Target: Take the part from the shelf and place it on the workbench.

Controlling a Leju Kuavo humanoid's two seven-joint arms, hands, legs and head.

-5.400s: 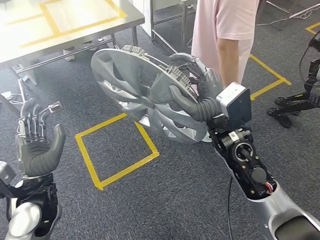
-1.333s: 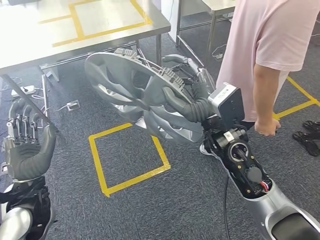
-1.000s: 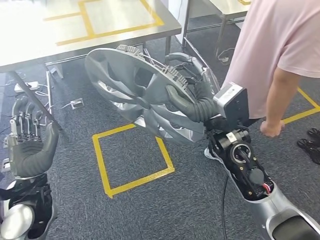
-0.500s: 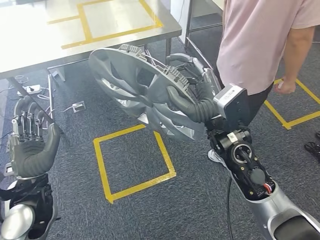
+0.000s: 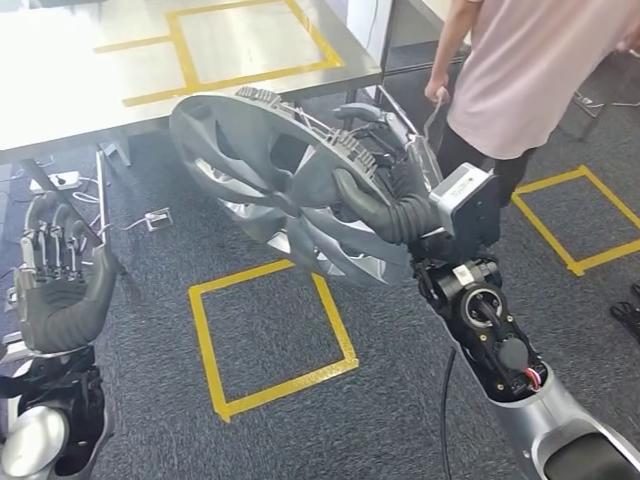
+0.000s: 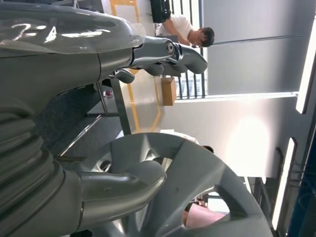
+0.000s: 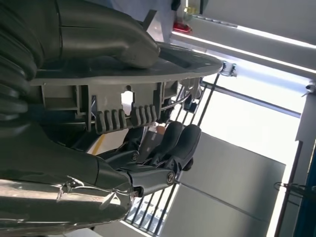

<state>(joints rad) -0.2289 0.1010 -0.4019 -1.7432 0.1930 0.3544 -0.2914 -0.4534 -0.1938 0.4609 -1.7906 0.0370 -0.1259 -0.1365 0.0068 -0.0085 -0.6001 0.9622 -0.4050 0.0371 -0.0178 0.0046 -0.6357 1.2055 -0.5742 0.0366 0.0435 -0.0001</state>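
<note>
The part is a large silver wheel cover [image 5: 279, 180] with curved spokes and a ribbed rim, carried in the air above the carpet. My right hand [image 5: 392, 190] grips its rim at the right side, thumb across the face and fingers behind. In the right wrist view the rim [image 7: 123, 74] sits between thumb and dark fingers [image 7: 168, 148]. The wheel cover [image 6: 193, 182] also appears past my left hand [image 6: 111, 187] in the left wrist view. My left hand [image 5: 56, 285] is raised at the left, holding nothing, fingers loosely curled and apart. The steel workbench [image 5: 68, 85] lies ahead, at upper left.
A person in a pink shirt [image 5: 528, 70] stands close at the upper right. Yellow tape squares [image 5: 272, 340] mark the dark carpet. Yellow tape also outlines an area on the workbench top [image 5: 249, 40]. Cables and a power strip [image 5: 56, 180] lie under the bench.
The camera has moved: the workbench and floor squares have shifted. The person has moved toward the upper right. My right hand still holds the wheel cover the same way; my left hand stays raised.
</note>
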